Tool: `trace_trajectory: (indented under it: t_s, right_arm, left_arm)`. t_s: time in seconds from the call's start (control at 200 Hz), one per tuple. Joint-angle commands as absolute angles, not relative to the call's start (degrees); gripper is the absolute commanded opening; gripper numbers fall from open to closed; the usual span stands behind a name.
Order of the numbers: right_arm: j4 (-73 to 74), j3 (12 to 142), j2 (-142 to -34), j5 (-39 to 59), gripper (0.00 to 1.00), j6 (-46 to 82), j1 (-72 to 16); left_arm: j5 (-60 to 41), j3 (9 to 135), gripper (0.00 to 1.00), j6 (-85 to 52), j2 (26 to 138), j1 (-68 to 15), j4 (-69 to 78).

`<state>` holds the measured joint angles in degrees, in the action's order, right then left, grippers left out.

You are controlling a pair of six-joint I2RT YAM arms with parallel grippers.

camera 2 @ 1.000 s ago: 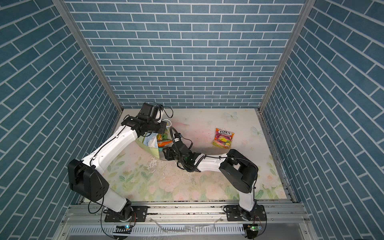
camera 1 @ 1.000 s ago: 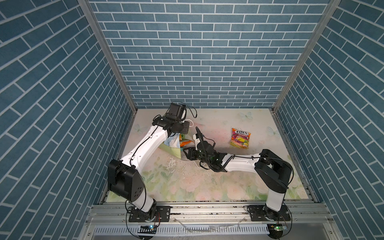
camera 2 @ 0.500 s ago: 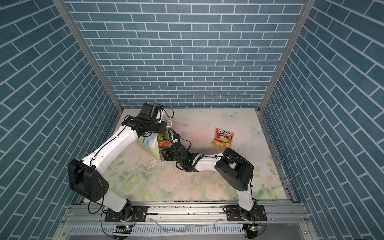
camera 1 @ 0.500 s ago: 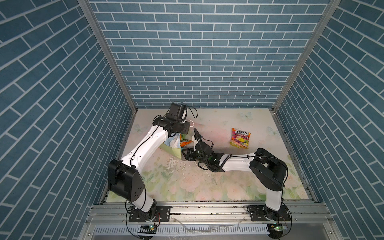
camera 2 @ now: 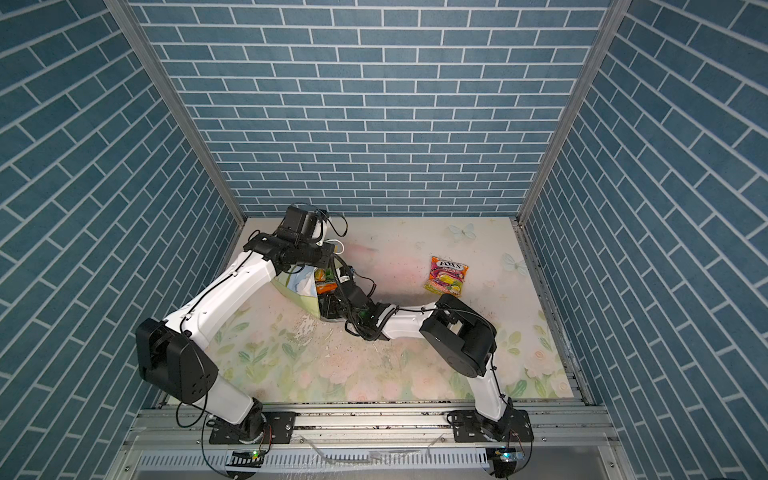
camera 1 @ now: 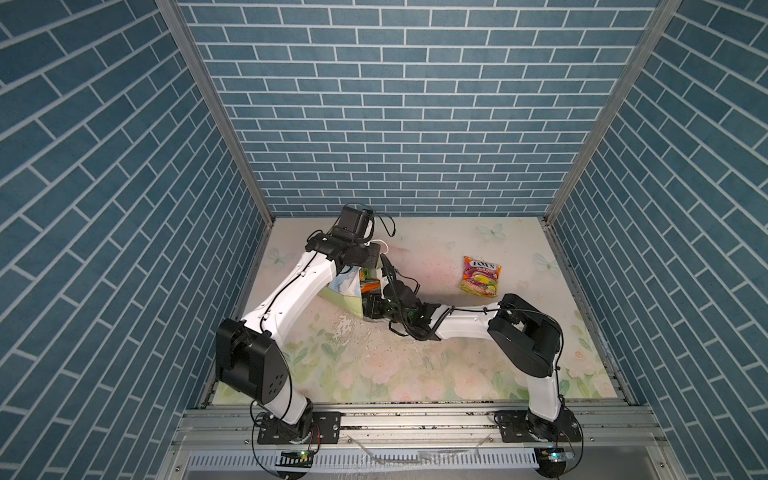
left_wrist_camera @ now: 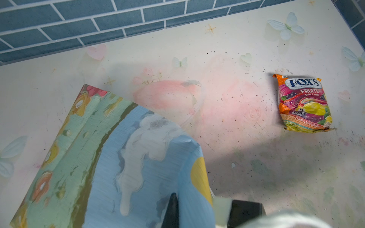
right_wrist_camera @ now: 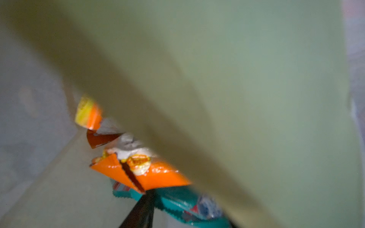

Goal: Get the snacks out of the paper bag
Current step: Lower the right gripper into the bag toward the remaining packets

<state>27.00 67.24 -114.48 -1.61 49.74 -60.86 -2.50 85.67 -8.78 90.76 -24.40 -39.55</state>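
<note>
The paper bag [camera 1: 344, 291] [camera 2: 300, 286] lies tipped on the mat, its sky-and-meadow print covering the lower left of the left wrist view [left_wrist_camera: 122, 158]. My left gripper [left_wrist_camera: 177, 205] is shut on a fold of its rim. My right gripper [camera 1: 376, 306] [camera 2: 329, 305] reaches into the bag's mouth. In the right wrist view only one black finger [right_wrist_camera: 142, 209] shows, against a teal packet [right_wrist_camera: 177, 199] under an orange packet [right_wrist_camera: 156, 173]; the bag's wall [right_wrist_camera: 237, 79] hides the other finger. Orange snacks [camera 1: 370, 286] show in the opening. A FOX'S fruit packet [camera 1: 480, 276] [camera 2: 446, 276] [left_wrist_camera: 304, 102] lies out on the mat.
Blue brick walls close in the floral mat [camera 1: 415, 365] at the back and both sides. The bag sits near the left wall, under my left arm. A metal rail [camera 1: 415, 419] runs along the front edge.
My right arm has pushed leftward, carrying its gripper deeper into the bag's mouth. The left arm, the bag and the fruit packet stay where they were.
</note>
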Motion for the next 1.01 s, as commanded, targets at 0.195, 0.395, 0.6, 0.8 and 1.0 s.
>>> trace_trajectory:
  t_s: [0.195, 0.395, 0.6, 0.8, 1.0]
  right_arm:
    - [26.3, 68.1, -114.7, -3.2, 0.26, 50.0, -61.2]
    - [25.8, 66.6, -112.9, -4.7, 0.08, 49.2, -61.2]
    - [24.4, 65.6, -110.8, -6.1, 0.00, 48.0, -61.3]
    - [22.0, 65.3, -108.6, -7.7, 0.00, 46.4, -61.2]
    - [19.0, 65.8, -107.2, -9.2, 0.00, 44.6, -61.3]
  left_arm:
    - [-4.4, 86.1, 0.00, -9.3, 88.8, -25.1, -35.9]
    - [-3.8, 86.3, 0.00, -9.3, 88.7, -25.1, -36.3]
    - [-3.6, 86.2, 0.00, -9.3, 88.8, -25.1, -36.4]
    - [-3.3, 86.3, 0.00, -9.3, 89.1, -25.1, -36.5]
    - [-3.4, 86.6, 0.00, -9.2, 89.1, -25.1, -36.8]
